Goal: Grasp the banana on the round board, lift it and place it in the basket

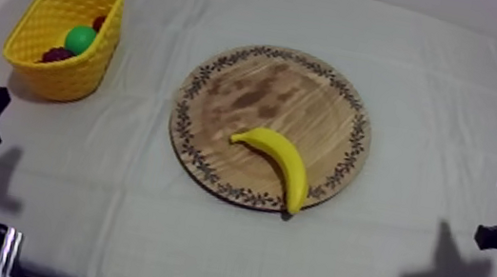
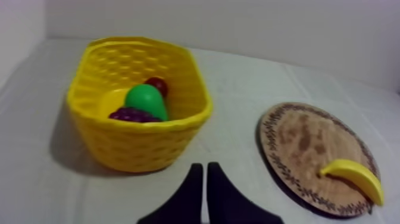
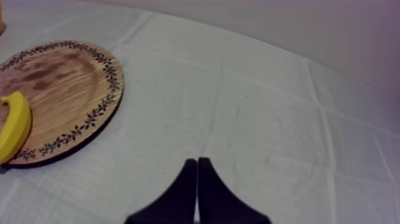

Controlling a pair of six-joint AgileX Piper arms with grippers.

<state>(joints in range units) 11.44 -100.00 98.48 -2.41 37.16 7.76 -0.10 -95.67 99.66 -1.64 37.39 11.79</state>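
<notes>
"Banana (image 1: 276,160) position, where was it?"

"On the round wooden board (image 1: 252,83), on its near right part, with the lower tip reaching the patterned rim. Nothing was touching it."

"And the claws?"

"Both were clenched on nothing. The left gripper (image 2: 205,168) had its fingers together in a narrow wedge on the near side of the yellow basket (image 2: 143,146), and the right gripper (image 3: 197,161) was the same, over bare cloth to the right of the board. The reach hadn't begun."

"How would you have done it well?"

"My judgement: use the left arm, since the basket stood far left on its side. Spread the fingers first, come down across the thick middle of the curve and not a tapered tip, and close square to it so it couldn't roll. Then lift well above the woven wall. The pear (image 2: 146,101), the bunch of grapes (image 2: 134,114) and the small red fruit (image 2: 157,85) sat inside already, so release over the free end."

"The surface?"

"The grey-white cloth (image 3: 268,119) lay flat, with faint fold lines — soft enough that the board might shift if pressed. A plain pale wall (image 2: 238,24) closed the far side."
</notes>
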